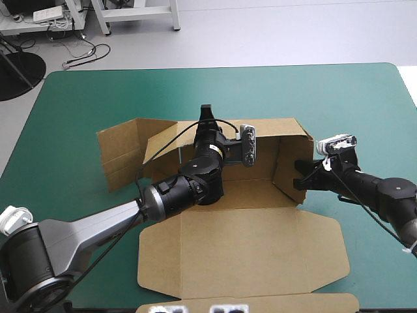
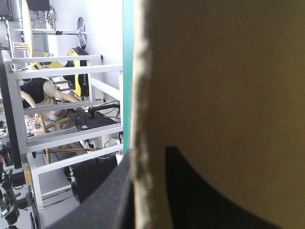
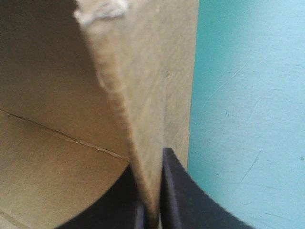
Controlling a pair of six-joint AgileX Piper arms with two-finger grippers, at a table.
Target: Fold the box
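Up close, the right gripper point(image 3: 151, 166) has its jaws squeezed nearly together on the brown box point(image 1: 241, 251), with the right wall's edge running up between them. The left gripper's fingers stand slightly open around the far wall's top edge. The box sits mid-table point(image 1: 365, 98), lid flat toward the near edge.

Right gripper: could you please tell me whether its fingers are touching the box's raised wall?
Touching. The right wrist view shows a wall of the box clamped between the fingers of the right gripper, with no gap on either side.
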